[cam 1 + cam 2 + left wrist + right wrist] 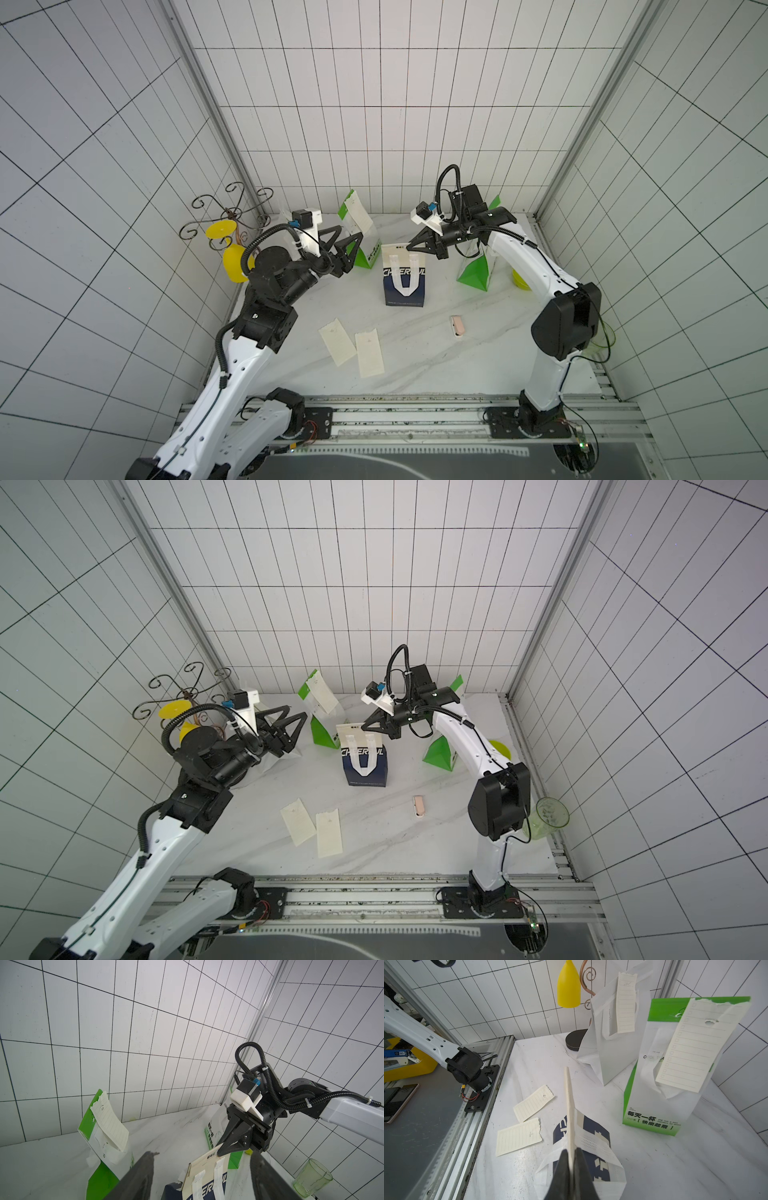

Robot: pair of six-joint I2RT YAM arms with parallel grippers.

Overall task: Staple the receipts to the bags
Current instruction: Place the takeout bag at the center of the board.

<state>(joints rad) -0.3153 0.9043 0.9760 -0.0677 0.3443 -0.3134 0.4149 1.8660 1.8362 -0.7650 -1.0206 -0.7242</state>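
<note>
Here, the right jaws pinch the rim of the navy bag (403, 301), seemingly posed for the idle pink stapler (457, 328), while the left jaws hang wide, empty.

- Our left arm (232, 374) reaches from near-left toward the far centre; left gripper (351, 231) hovers with jaws spread wide.
- Our right arm (524, 258) arches leftward from near-right; right gripper (410, 245) is pinched onto the navy bag's rim.
</note>
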